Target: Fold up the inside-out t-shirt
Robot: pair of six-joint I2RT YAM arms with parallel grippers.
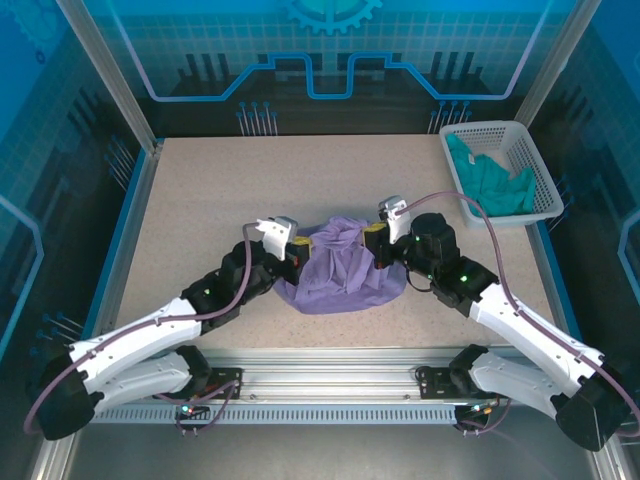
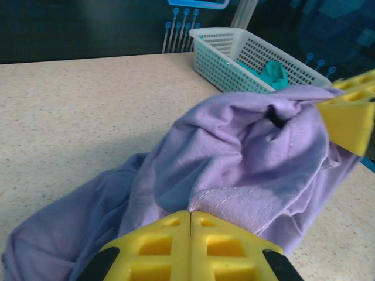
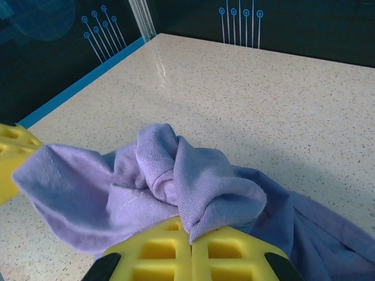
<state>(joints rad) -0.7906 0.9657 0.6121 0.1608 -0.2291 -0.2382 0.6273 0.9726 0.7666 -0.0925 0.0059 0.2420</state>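
A speckled beige table (image 1: 200,190) lies under two arms that reach in from its near edge. The lavender inside-out t-shirt (image 1: 340,285) hangs bunched in a wrinkled heap at the middle of the near half, right between the arms, with most of its cloth held up over the table.

The left gripper (image 1: 297,248) meets the heap's left side. In its wrist view the yellow fingers (image 2: 170,246) are pressed together, pinching a stitched edge of the shirt. The right gripper (image 1: 377,243) meets the heap's right side. Its fingers (image 3: 222,249) are likewise pressed together, on a twisted wad of cloth. The two grips sit near each other, with a knotted fold between them.

The step in hand looks like opening the heap out flat before any fold. To do it well, the grippers would likely need to rise a little and draw apart evenly, so the twist between them unwinds rather than tightens. Both pinches hold only a thin bite of cloth, so a slow pull seems wise, since a jerk could slip the fabric free. Which part of the shirt each grip holds, hem or sleeve, cannot be told.

A white slotted basket (image 1: 487,128) stands at the far right corner, well apart from the shirt, holding a teal garment (image 1: 490,180). Open table stretches to the left and beyond. The basket narrows the room on the right side if the right arm swings wide.
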